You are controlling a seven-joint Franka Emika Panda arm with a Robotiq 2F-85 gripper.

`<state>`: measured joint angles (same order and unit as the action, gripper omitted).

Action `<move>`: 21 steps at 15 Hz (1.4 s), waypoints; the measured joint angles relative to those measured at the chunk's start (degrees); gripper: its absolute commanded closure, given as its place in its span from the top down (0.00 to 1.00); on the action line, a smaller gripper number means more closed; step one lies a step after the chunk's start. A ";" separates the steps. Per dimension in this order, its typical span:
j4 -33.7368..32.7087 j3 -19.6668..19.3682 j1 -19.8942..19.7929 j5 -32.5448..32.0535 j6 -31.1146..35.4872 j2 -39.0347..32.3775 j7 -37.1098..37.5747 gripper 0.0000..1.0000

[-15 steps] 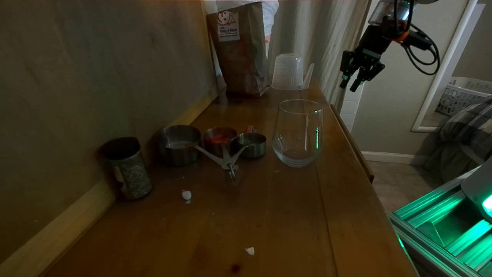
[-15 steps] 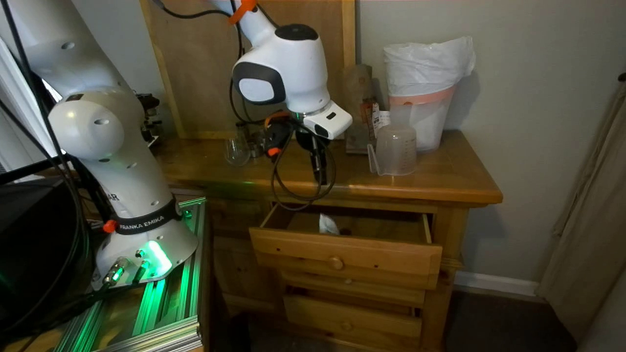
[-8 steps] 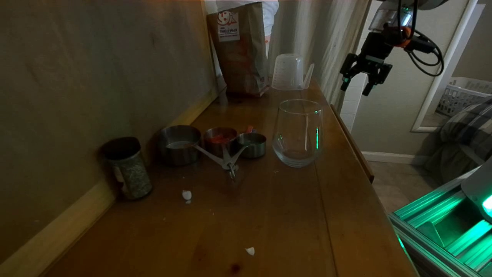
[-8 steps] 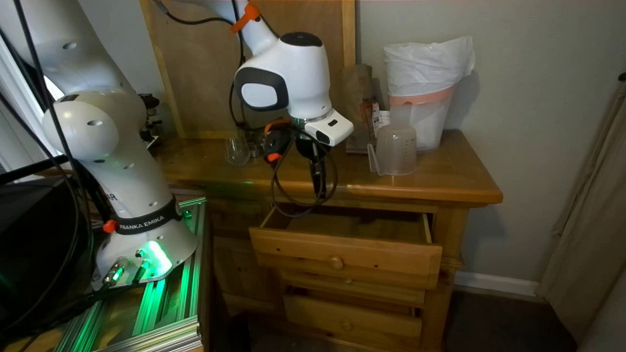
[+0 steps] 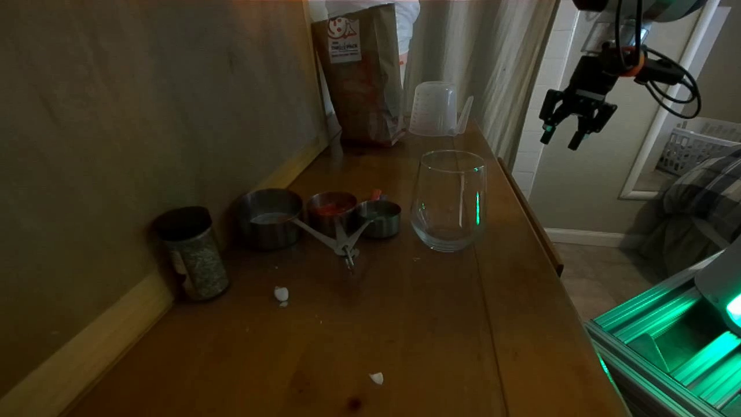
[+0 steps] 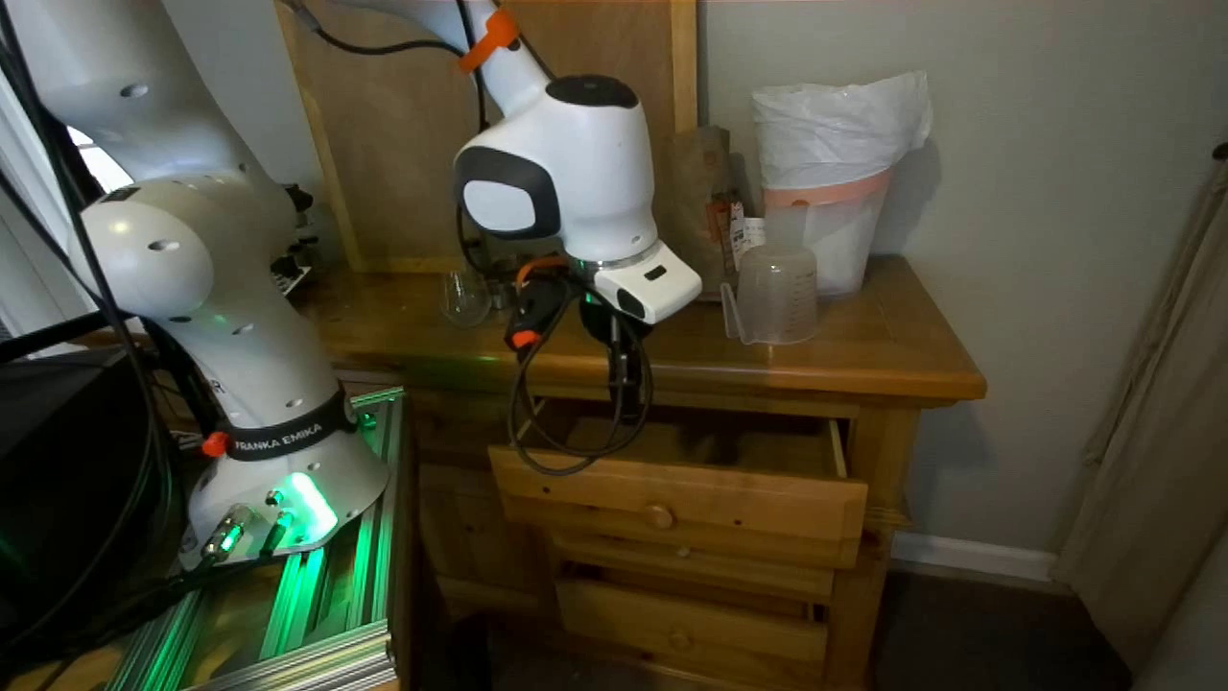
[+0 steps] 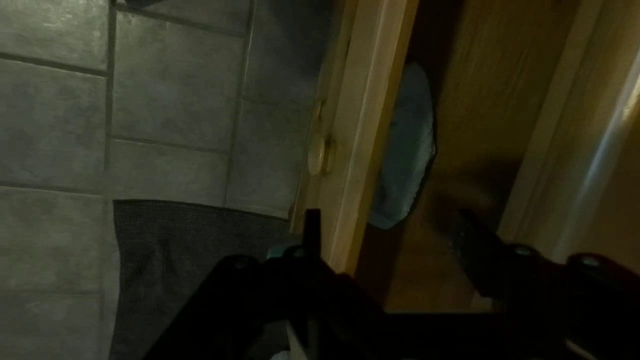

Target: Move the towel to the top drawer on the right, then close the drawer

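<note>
Towel [image 7: 406, 145] was just chilling inside the pulled-out top drawer [image 7: 480, 100], wrist view, ~2 o'clock | glass [image 5: 448, 200] sat near 3 o'clock in an exterior view | gripper [image 5: 560, 142] hung further right, toward 2, jaws spread apart

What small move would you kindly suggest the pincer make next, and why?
I would probably ease the pincer outward, beyond the front of the open top drawer, so that it could then push the drawer shut. In the wrist view the towel already lies inside, and the open pincer holds nothing, so closing the drawer seems all that remains.
</note>
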<state>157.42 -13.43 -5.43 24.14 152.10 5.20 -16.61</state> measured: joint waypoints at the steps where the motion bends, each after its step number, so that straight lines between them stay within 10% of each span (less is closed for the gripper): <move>1: -0.14 -0.34 -0.01 1.26 0.00 -0.72 -1.15 0.32; 5: -1.13 -1.37 0.02 9.62 0.01 -4.30 -6.65 0.03; 21: -16.08 0.93 -0.28 29.72 3.14 -28.66 -16.76 0.01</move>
<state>141.34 -12.50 -5.70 53.86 155.23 -23.46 -33.37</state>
